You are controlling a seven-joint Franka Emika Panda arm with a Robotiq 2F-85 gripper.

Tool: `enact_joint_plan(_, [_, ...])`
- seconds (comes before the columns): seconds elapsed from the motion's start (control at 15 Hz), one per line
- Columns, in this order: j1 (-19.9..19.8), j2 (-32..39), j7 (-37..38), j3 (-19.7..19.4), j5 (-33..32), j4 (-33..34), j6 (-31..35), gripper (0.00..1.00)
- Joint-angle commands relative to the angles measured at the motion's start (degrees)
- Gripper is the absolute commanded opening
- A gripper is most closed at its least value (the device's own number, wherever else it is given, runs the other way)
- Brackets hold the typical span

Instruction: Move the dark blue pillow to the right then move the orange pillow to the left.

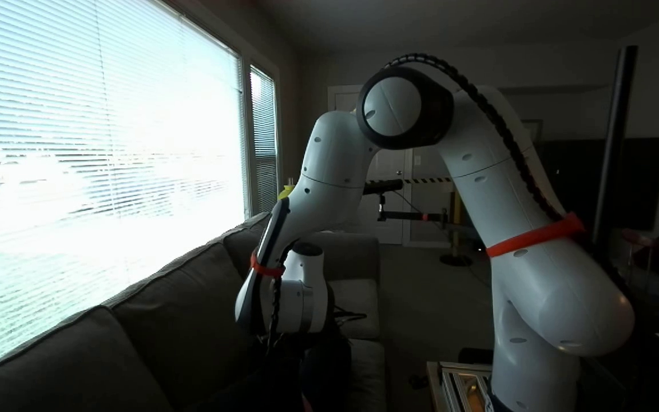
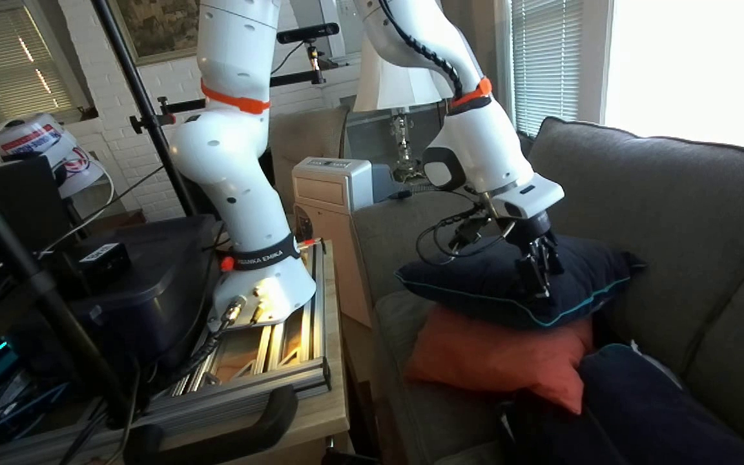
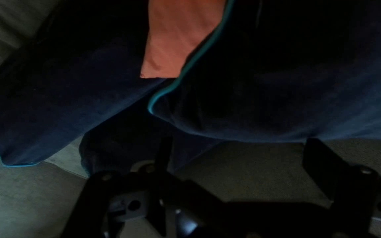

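A dark blue pillow with teal piping [image 2: 469, 274] lies on top of the orange pillow [image 2: 488, 352] on the sofa. In the wrist view the dark blue pillow [image 3: 293, 86] fills the upper right, and a corner of the orange pillow [image 3: 182, 36] shows beside it. My gripper [image 2: 543, 284] is at the dark blue pillow, pointing down. In the wrist view its fingers [image 3: 238, 143] are wide apart with nothing between them. The right fingertip is at the pillow's edge; I cannot tell whether it touches. In an exterior view the arm and darkness hide the gripper.
Another dark blue pillow [image 2: 650, 400] lies beside the orange one; it also shows in the wrist view [image 3: 61, 92]. The grey sofa back [image 2: 656, 206] rises behind the pillows. Loose cables [image 2: 449, 226] hang at the wrist. The robot's wooden cart [image 2: 333, 394] stands beside the sofa.
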Motion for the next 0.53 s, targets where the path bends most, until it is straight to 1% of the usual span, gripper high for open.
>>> enact_joint_plan(0.0, [-3.6,0.2,0.9,3.1,0.6,2.2,-2.1,1.0])
enact_joint_plan(0.13, [-4.7,0.6,1.3,4.2,0.8,2.6,-2.4,1.0])
enact_joint_plan(0.27, [-4.5,1.4,2.6,3.6,1.7,2.5,-1.8,1.0])
enact_joint_plan(0.47, [-1.6,3.1,6.2,0.1,3.8,2.1,-1.6,1.0])
